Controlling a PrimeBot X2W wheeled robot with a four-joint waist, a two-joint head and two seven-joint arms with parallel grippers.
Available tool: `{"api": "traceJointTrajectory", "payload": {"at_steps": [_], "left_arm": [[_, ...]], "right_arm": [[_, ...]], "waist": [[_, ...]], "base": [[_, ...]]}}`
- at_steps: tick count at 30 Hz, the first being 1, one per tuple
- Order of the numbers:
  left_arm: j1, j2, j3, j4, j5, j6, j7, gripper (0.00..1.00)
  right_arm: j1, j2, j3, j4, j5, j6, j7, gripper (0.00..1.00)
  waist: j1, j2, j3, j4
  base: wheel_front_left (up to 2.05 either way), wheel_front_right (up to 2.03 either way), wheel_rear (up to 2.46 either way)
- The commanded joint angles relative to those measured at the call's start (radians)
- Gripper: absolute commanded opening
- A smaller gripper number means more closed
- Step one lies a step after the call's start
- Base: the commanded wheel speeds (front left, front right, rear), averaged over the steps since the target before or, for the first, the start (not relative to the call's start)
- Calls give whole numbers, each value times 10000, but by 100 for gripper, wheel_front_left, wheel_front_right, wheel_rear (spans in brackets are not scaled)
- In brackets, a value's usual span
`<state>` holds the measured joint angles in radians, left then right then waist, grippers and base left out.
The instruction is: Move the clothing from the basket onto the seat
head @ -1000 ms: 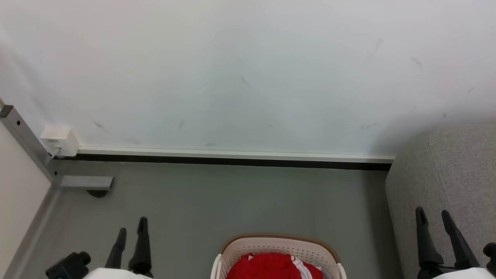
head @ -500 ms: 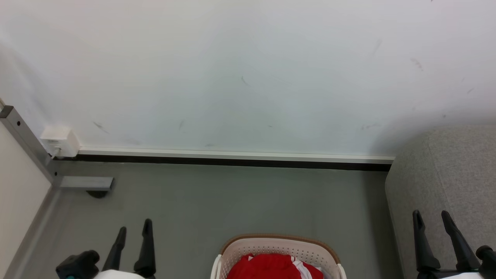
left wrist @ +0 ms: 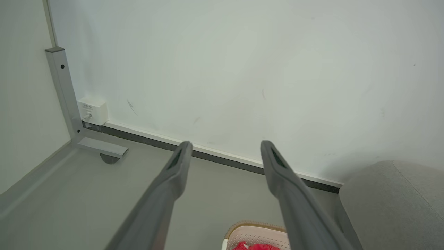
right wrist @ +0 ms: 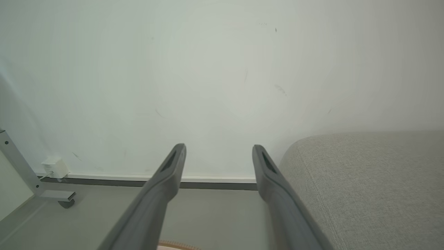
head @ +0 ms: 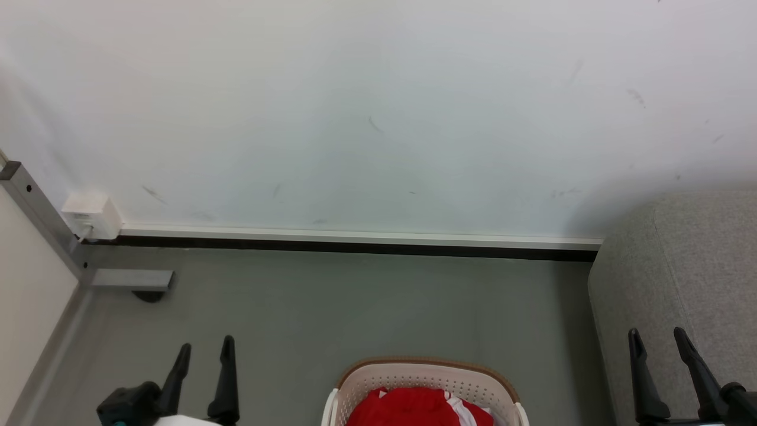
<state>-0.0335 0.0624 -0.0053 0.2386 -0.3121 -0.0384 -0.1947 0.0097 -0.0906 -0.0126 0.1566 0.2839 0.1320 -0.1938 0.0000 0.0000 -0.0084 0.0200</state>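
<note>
Clothing (head: 414, 409), red with a strip of white at its right, lies heaped in the basket (head: 426, 376) at the bottom middle of my head view, where the frame edge cuts both off. By size from there: a pale, scuffed wall (head: 378, 106) rises across the top and meets the grey floor (head: 355, 302) along a white-and-black skirting (head: 355, 241). The seat (head: 680, 266), in light grey weave, comes in from my right with its rounded corner near the wall, and a strip of floor separates it from the basket. A grey metal frame (head: 35, 207) slants down at my left, with a foot flat on the floor. The basket stands on the floor between my two arms. My left gripper (head: 206, 343) hovers over bare floor left of the basket, and my right gripper (head: 657, 332) is in front of the seat's side. Each has its fingers spread with nothing between them, and both wrist views agree. Smallest is a white box (head: 91, 213) on the wall beside the frame.
</note>
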Motion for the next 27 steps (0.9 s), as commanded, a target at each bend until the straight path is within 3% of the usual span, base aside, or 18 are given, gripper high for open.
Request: {"api": "traceJointTrajectory", "payload": {"at_steps": [1,27], "left_arm": [[52,93,26,-36,304,47,-67,100],[184,88,190,289,2249,-39,-576,100]], "right_arm": [[58,-20,-51,-8,-218,-17,-76,100],[79,32,-67,466,-1467,-23,-586,100]], "waist": [[0,0,-2,10],[0,0,-19,-10]], "base": [[0,0,0],[0,0,0]]}}
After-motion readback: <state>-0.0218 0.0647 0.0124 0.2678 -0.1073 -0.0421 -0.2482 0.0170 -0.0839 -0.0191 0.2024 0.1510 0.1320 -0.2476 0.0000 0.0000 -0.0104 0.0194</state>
